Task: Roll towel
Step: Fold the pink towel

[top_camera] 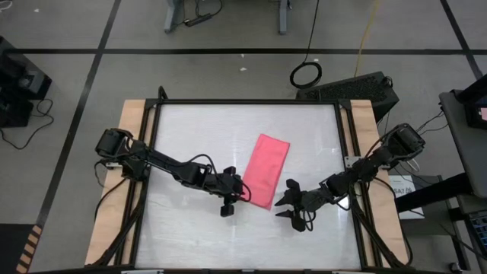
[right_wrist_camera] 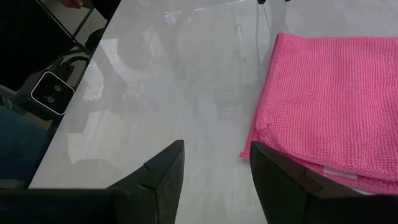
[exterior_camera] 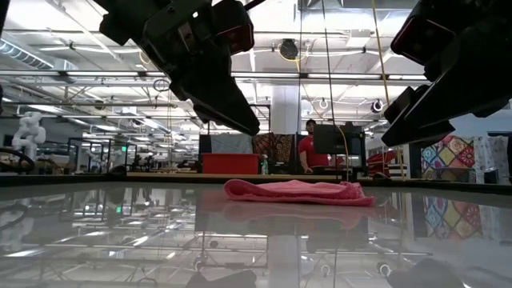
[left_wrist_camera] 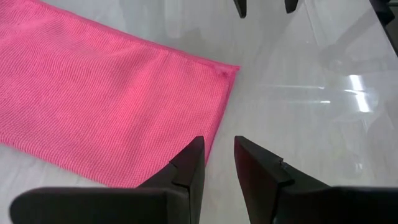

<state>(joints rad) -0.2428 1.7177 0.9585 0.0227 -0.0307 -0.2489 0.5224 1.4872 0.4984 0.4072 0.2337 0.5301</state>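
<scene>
from above we see the towel [top_camera: 266, 170] lying folded into a long strip, slanted, a little right of the middle of the pale bench [top_camera: 198, 137]. the left tool [top_camera: 227, 205] sits just beside the strip's near end on its left side, and the right tool [top_camera: 288, 205] sits just beside that same end on the right, its fingers spread; neither is touching the cloth. at bench height we see the towel [exterior_camera: 296, 191] as a low pink mound lying flat on the glossy bench [exterior_camera: 120, 232], with both arms hanging dark above it and a person in a red top [exterior_camera: 307, 150] standing far back in the room. from the left wrist we see the left tool [left_wrist_camera: 217, 162] with its two fingers parted by a narrow gap, holding nothing, above the towel [left_wrist_camera: 106, 99] edge near a corner. from the right wrist we see the right tool [right_wrist_camera: 214, 171] spread wide and empty, the towel [right_wrist_camera: 329, 93] corner just beyond one finger, its layers showing.
</scene>
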